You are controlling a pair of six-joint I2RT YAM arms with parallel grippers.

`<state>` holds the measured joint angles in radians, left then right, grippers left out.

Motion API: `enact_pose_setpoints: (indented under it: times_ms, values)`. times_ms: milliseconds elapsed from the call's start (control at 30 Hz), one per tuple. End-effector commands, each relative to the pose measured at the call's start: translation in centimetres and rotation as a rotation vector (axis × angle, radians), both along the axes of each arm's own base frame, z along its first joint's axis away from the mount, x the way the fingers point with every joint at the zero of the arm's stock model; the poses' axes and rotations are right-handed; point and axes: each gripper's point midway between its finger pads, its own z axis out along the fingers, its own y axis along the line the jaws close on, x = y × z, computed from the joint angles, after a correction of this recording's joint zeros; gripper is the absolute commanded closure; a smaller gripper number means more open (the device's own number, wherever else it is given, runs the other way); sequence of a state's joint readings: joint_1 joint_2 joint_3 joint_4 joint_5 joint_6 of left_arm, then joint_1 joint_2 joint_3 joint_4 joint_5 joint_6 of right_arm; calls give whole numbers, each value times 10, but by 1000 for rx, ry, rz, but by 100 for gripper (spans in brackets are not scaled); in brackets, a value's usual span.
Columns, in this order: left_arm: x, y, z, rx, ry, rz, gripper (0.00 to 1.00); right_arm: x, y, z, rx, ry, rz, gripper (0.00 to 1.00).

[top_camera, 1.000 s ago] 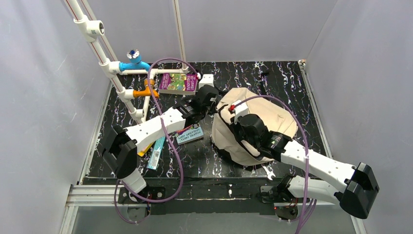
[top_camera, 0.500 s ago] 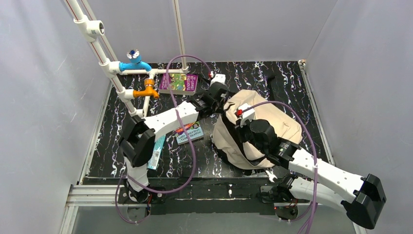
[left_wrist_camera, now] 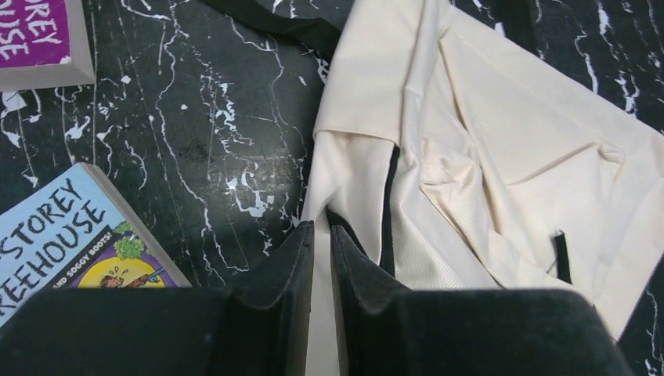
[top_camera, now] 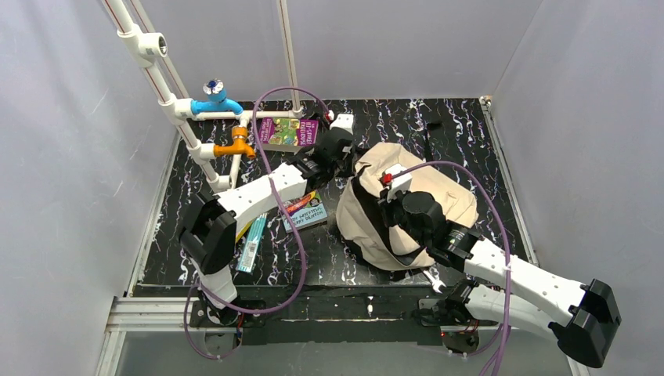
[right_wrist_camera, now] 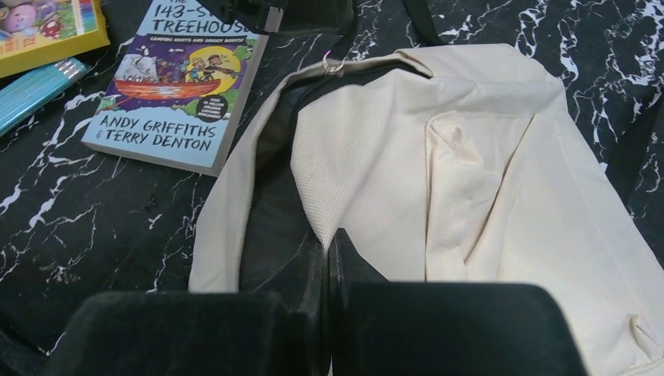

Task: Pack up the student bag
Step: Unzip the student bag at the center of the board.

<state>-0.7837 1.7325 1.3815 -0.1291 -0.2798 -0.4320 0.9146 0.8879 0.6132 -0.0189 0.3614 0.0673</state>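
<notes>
The right gripper (right_wrist_camera: 327, 244) is pinched shut on the mesh-lined lip of the student bag (right_wrist_camera: 501, 204); the left gripper (left_wrist_camera: 322, 235), at the bag's eleven o'clock, is closed to a slit at the rim, cloth caught or not I cannot tell. The bag slumps right of centre on the counter (top_camera: 470, 117), mouth toward nine o'clock, a Treehouse book (right_wrist_camera: 174, 94) just beside it. It looks light and limp, likely to sag, so the seamed rim or a strap seems the surer hold.

High rear overview of the table (top_camera: 470, 125); both wrist views close above the shared student bag (right_wrist_camera: 485, 196)
</notes>
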Motion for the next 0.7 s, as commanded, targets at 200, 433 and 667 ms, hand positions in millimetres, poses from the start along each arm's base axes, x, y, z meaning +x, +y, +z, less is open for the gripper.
enact_pose_setpoints:
  times_ms: [200, 433, 667]
  values:
    - [-55, 38, 65, -23, 60, -72, 30, 48, -5, 30, 33, -24, -203, 99]
    - [-162, 34, 103, -304, 174, -401, 7, 77, -36, 13, -68, 44, -319, 99]
    - [-215, 81, 72, -296, 221, -403, 6, 89, -45, -3, -173, 119, -364, 93]
